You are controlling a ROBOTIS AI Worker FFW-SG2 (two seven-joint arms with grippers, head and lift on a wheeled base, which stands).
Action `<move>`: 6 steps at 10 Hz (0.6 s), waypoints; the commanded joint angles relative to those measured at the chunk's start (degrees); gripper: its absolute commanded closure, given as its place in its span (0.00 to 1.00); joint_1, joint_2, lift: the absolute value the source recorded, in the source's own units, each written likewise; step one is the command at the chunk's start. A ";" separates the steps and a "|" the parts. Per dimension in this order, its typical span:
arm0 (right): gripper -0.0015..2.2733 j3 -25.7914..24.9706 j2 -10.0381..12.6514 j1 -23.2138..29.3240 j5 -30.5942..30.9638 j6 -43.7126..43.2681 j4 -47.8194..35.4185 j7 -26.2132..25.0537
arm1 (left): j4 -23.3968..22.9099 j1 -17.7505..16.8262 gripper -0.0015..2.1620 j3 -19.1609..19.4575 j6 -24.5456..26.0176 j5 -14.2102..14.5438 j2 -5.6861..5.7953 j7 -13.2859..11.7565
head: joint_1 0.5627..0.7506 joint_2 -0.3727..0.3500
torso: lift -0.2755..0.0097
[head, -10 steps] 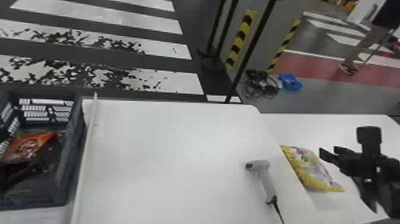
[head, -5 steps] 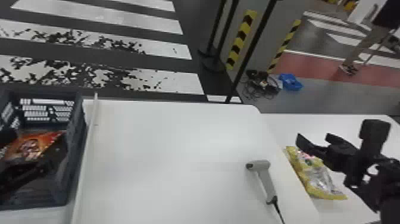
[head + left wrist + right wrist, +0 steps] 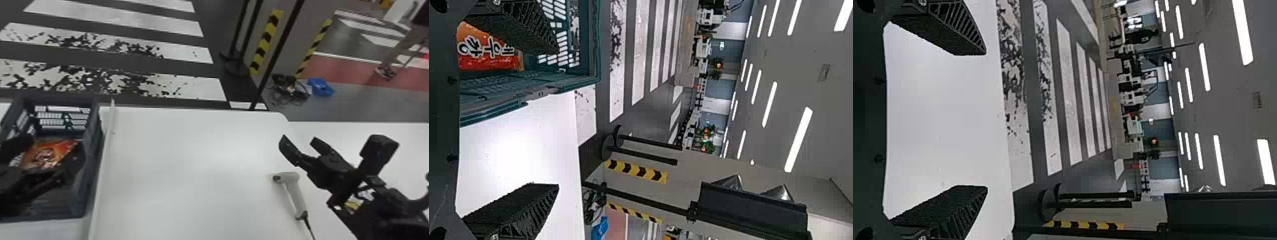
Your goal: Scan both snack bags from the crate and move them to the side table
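At the crate (image 3: 92, 134), slip risk
If closed off-centre, the spread left gripper (image 3: 558, 119) might drop the snack bag (image 3: 46, 157); right gripper (image 3: 298, 139) gapes too

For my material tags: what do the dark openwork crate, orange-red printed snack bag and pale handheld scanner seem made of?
The crate: likely rigid, matte plastic, by its lattice walls. The snack bag: probably printed plastic film, by its bright graphics; gloss unclear. The scanner: apparently smooth hard plastic, by its rounded body without metallic glare.
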 commanded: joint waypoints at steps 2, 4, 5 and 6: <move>0.01 4.12 6.88 0.47 1.10 -6.98 -0.28 3.79 | -1.18 1.29 0.02 -0.16 0.13 -1.53 0.08 0.40 | 0.70 0.22 | 0.63; 0.01 8.87 9.04 4.25 5.50 -17.00 0.16 4.49 | -1.53 3.05 0.02 -0.69 -0.05 -3.38 -0.27 2.07 | 0.70 0.27 | 0.63; 0.01 11.68 9.04 6.89 8.84 -23.32 1.13 3.09 | -1.88 4.10 0.02 -0.69 -0.05 -3.73 -0.45 2.16 | 0.70 0.30 | 0.63; 0.01 12.91 9.04 8.91 10.07 -29.30 2.98 2.74 | -2.32 5.25 0.02 -0.69 -0.40 -3.99 -0.45 2.86 | 0.70 0.32 | 0.63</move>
